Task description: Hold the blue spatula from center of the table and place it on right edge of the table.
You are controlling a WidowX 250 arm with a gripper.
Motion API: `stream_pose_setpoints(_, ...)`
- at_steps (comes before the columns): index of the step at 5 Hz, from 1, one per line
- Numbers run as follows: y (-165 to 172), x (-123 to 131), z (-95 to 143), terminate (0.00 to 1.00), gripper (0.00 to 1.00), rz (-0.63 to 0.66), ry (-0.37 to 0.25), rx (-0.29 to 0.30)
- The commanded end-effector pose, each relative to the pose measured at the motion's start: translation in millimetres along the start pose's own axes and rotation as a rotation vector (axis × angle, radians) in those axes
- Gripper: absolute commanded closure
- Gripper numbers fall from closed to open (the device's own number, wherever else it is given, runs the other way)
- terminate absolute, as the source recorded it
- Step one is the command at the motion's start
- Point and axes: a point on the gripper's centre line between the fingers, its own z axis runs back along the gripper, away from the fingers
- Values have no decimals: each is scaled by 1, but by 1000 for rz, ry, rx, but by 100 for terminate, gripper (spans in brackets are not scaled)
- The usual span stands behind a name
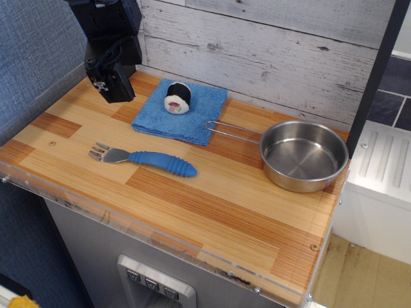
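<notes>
While the black robot tool [115, 86] hangs above the far-left corner, its jaw state not discernible, the blue-handled fork-shaped spatula [144, 158] lies flat near the centre-left of the striped wooden plank surface [225, 212]. Its long axis runs left to right, silver tines pointing left, thick ribbed handle pointing right and slightly nearer. The surface has a clear acrylic edge and a grey base; a whitewashed plank wall [270, 51] stands behind.

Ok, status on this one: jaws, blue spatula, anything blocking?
Gripper up at back left, jaws' state unclear. Blue spatula lying mid-table, untouched. Pan sits by right edge.
</notes>
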Motion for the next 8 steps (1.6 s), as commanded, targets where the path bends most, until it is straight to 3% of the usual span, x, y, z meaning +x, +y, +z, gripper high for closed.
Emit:
stream_pose_setpoints(1,0,0,0,0,0,0,0,0)
stream_pose_setpoints(4,-25,-7,-59,0,0,-52,82,-105)
stream_pose_setpoints(7,-36,-17,-100,0,0,-70,144,-182)
stream_pose_setpoints(8,-39,-6,-105,0,100,-72,127,-192)
